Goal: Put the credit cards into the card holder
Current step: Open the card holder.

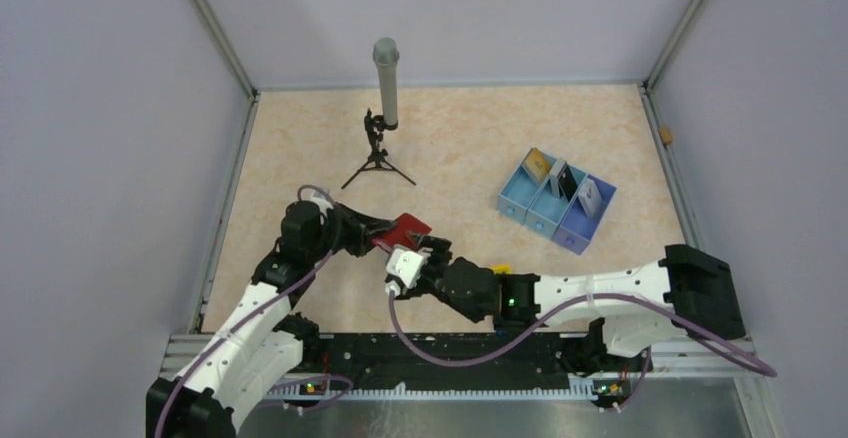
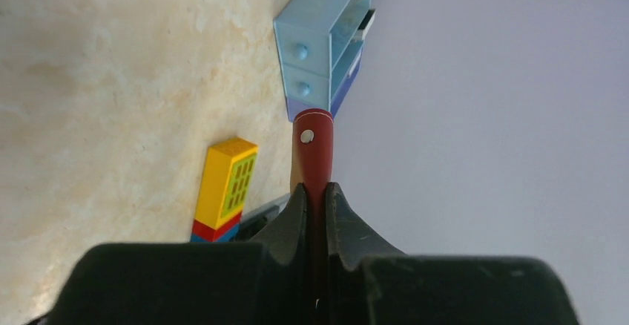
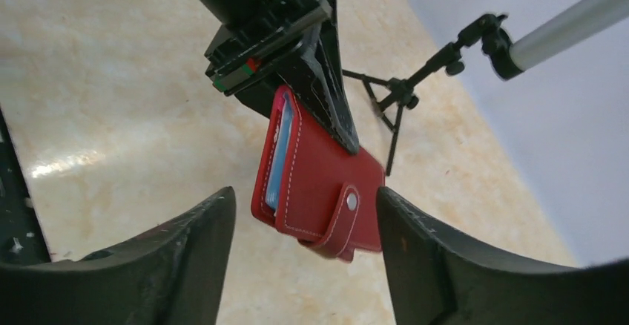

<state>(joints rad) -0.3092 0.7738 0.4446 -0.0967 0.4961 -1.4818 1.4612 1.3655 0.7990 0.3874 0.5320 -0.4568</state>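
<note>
Top external view: the marbled beige table (image 1: 470,138) fills the centre of the frame. The left arm (image 1: 255,323) rises from lower left, and the right arm (image 1: 600,293) reaches in from lower right. They meet just left of centre. A tripod (image 1: 376,163) carrying an upright grey tube (image 1: 386,83) stands at upper centre, well apart from the arms. A light-blue three-compartment tray (image 1: 513,204) sits right of centre. This view shows its contents: a yellow-gold credit card (image 1: 537,165) in the left compartment, a dark credit card (image 1: 567,182) in the middle, and a pale credit card (image 1: 590,195) in the right. Each leans on edge inside the tray. The dark-red card holder (image 3: 319,184) is not on the table. The left gripper (image 2: 317,191) is clamped on it and holds it up near frame centre. Left wrist view: both fingers are pressed flat against the holder's thin edge, with the rounded closure tab poking up past the fingertips. Right wrist view: the holder's broad stitched face is tilted, and a pale blue inner layer shows at its left edge. I cannot tell whether that layer is a pocket or a card. The right gripper (image 3: 304,199) is spread wide, one finger on either side of the holder's lower end. Whether the right finger touches it is unclear. A yellow, red and blue block (image 2: 226,188) lies on the table at lower left of the left wrist view. From above, only a yellow sliver of it shows beside the right arm. A silver snap stud (image 3: 351,202) sits on the tab.
</note>
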